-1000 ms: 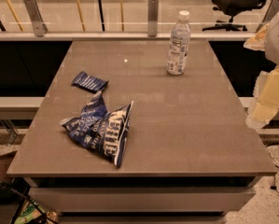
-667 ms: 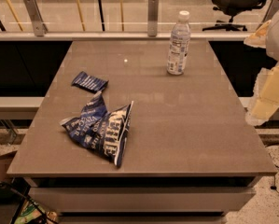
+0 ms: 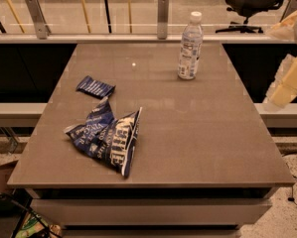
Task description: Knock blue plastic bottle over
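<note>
The blue plastic bottle [image 3: 189, 46] stands upright near the far edge of the brown table [image 3: 197, 133], right of centre. It is clear, with a white cap and a pale blue-and-white label. My gripper [image 3: 279, 93] is the cream-coloured part at the right edge of the view. It hangs beyond the table's right side, well to the right of the bottle and a little nearer to me, and touches nothing.
A large crumpled dark blue snack bag [image 3: 108, 138] lies at the front left of the table. A small dark blue packet [image 3: 95, 87] lies behind it. A glass railing [image 3: 162, 14] runs behind the table, and an office chair [image 3: 252, 1] stands beyond it.
The cream arm parts at the right edge have risen slightly. The bottle and the bags have not moved.
</note>
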Available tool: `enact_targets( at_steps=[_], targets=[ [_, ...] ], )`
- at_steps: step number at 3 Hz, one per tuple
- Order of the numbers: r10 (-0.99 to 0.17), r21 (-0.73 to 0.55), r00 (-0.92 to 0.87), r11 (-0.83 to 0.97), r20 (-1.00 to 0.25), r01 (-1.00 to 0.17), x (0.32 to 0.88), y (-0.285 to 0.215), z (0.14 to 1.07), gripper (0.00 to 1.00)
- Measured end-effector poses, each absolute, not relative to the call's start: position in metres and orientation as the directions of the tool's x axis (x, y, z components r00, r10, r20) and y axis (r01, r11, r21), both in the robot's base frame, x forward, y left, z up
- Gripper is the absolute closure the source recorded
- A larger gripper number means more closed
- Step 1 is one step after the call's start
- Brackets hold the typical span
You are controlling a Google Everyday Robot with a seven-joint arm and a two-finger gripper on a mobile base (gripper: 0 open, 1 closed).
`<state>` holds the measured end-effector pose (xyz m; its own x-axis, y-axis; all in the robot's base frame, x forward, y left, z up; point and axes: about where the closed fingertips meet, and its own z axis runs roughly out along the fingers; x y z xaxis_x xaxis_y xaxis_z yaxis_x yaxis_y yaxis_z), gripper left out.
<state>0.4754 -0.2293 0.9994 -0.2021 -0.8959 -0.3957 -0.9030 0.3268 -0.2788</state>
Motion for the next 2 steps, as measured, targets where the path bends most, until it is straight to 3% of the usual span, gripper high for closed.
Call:
enact_targets(
  at_steps=[2],
  targets=[
    [-0.802,-0.282,-0.202,0.416,-0.563,-0.865,0.525,-0.245,1.01,0.0]
  ],
)
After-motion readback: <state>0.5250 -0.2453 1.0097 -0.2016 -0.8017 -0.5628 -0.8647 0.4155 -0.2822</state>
